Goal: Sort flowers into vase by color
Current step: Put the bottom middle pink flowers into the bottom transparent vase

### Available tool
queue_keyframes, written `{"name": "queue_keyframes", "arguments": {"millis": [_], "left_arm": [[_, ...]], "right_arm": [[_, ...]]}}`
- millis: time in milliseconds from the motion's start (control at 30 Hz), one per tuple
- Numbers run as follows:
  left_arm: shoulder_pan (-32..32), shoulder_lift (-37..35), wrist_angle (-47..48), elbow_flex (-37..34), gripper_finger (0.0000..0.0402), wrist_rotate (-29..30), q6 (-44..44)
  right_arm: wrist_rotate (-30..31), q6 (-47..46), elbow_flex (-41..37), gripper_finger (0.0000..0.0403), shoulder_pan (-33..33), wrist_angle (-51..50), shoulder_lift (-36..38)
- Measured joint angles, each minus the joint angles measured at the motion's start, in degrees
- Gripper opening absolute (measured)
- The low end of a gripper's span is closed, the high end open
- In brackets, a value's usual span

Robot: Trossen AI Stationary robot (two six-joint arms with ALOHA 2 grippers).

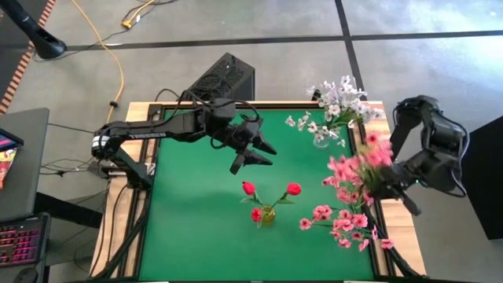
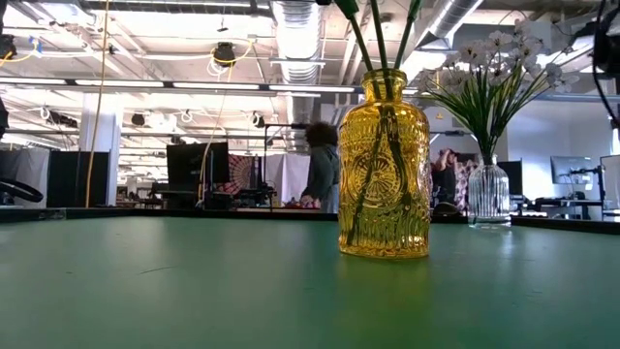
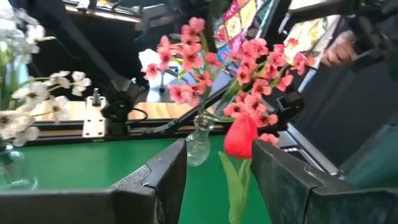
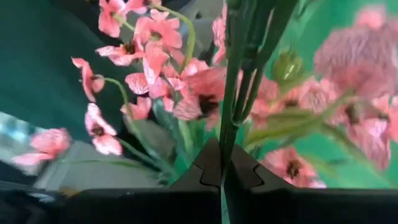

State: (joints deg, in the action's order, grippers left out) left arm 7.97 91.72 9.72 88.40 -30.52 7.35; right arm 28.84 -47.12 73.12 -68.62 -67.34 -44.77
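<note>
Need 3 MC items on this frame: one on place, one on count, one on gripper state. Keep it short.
1. Where does the yellow vase stand?
A. near the table's front edge, about mid-width
B. at the far left corner
C. off the table

2. How many red flowers are in the yellow vase?
A. one
B. three
C. five

3. What is the right gripper doing?
A. open over the white flowers
B. parked, empty
C. shut on a pink flower stem

Key:
1 A: the high view puts it at the middle of the green mat, toward the front.
2 B: three red buds spread around the vase from above.
3 C: the right wrist view shows the fingers closed on the pink flower stem; the left gripper hangs open above the mat.
</note>
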Motion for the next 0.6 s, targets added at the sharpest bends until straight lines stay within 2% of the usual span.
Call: {"name": "queue_keyframes", "arguments": {"millis": [133, 367, 600], "left_arm": [[0.02, 0.0, -0.05, 0.0, 0.0169, 1.88, 0.07], [0.0, 0.0, 0.23, 0.0, 0.0169, 1.86, 0.88], [0.02, 0.0, 0.34, 0.0, 0.0169, 1.88, 1.27]], "right_arm": [[7.98, -0.24, -2.33, 0.0023, -4.94, 0.74, 0.05], [12.99, -10.01, -8.74, 0.0023, -11.09, 0.86, -1.46], [20.29, -17.12, -9.98, 0.0023, -14.41, 1.72, -4.37]]}}
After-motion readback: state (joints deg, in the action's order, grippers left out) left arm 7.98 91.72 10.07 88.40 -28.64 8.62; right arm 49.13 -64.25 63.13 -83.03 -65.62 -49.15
